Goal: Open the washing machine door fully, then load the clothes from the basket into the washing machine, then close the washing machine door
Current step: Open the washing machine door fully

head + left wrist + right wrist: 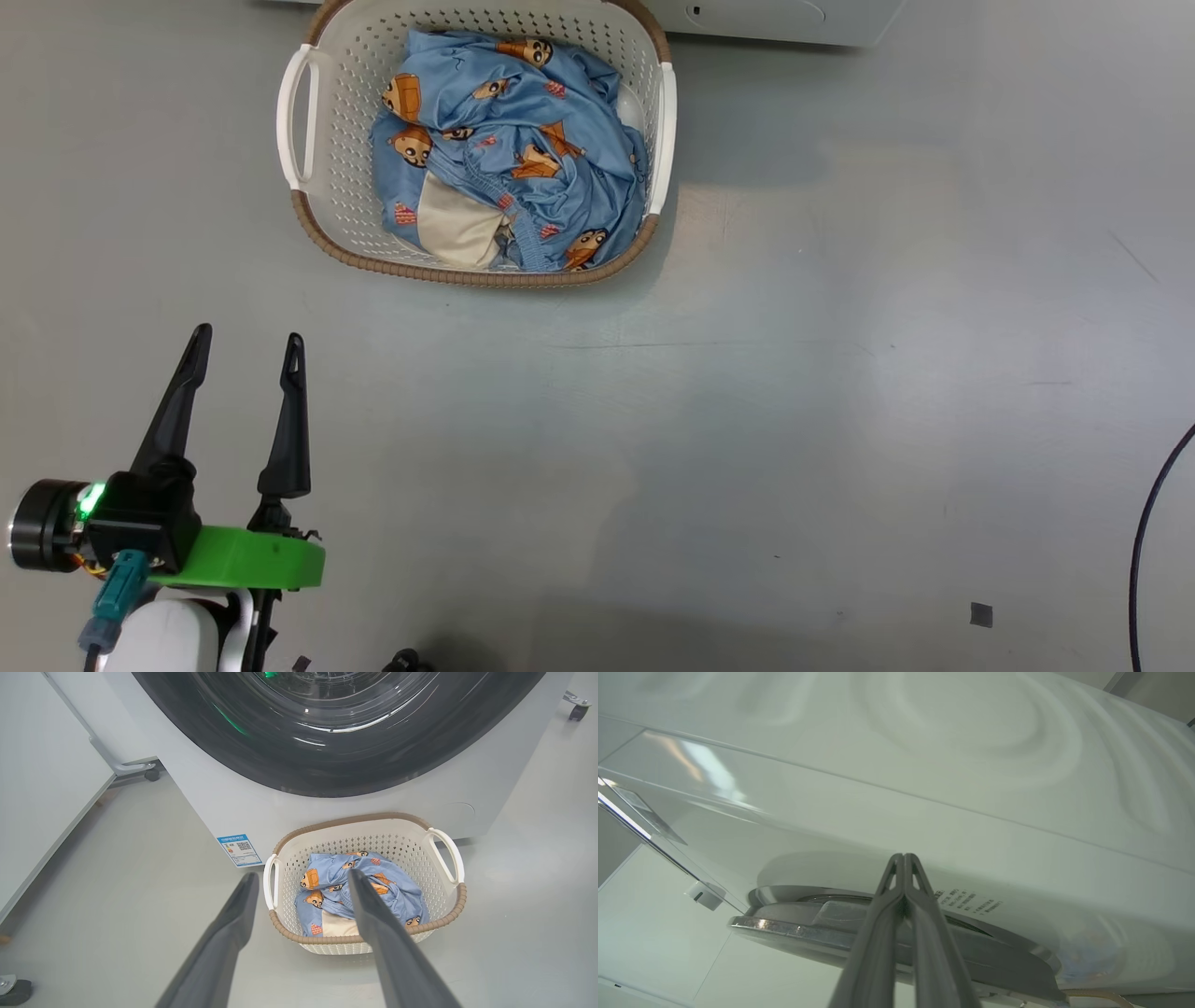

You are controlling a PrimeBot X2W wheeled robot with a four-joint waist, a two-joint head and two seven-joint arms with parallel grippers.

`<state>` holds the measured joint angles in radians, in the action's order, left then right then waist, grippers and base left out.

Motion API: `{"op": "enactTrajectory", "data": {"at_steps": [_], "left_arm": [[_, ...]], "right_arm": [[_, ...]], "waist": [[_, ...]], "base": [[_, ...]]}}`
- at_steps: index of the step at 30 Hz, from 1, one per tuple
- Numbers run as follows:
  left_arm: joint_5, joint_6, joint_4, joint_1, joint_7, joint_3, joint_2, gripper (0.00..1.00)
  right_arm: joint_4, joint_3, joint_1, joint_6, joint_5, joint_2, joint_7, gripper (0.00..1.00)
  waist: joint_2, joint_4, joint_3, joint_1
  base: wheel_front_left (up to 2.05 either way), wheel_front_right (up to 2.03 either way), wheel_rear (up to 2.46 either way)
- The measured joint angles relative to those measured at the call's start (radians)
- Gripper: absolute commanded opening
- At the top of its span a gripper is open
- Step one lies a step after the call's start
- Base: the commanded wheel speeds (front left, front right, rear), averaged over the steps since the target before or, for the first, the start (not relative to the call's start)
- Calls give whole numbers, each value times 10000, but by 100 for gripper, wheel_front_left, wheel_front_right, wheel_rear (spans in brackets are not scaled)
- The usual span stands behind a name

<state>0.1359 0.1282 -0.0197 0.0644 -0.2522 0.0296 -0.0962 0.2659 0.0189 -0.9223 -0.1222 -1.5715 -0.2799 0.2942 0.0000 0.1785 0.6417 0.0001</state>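
Probably the clothes (504, 121) are light and floppy — pinch a raised fold with the spread left end effector (249, 333); the right end effector (903, 858) is pressed together, empty

Premises: a test room dressed as a laundry corner. A white front-loading washing machine (219, 807) stands on a bare, smooth grey floor (747, 420). At 9 o'clock in the left wrist view, a white partition panel (42, 779) rides on a black castor (152, 774).

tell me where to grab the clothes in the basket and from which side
Pinch the raised fold ridge mid-pile on the clothes, coming from above: the basket walls ring the pile, leaving just the top open.
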Motion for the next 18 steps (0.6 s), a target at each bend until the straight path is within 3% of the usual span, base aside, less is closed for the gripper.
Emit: {"op": "enactTrajectory", "data": {"at_steps": [18], "left_arm": [[84, 2, 58, 181, 0, 13, 247, 100]], "right_arm": [[387, 738, -974, 0, 0, 422, 531, 0]], "waist": [[0, 601, 336, 0]], "base": [[0, 0, 0]]}}
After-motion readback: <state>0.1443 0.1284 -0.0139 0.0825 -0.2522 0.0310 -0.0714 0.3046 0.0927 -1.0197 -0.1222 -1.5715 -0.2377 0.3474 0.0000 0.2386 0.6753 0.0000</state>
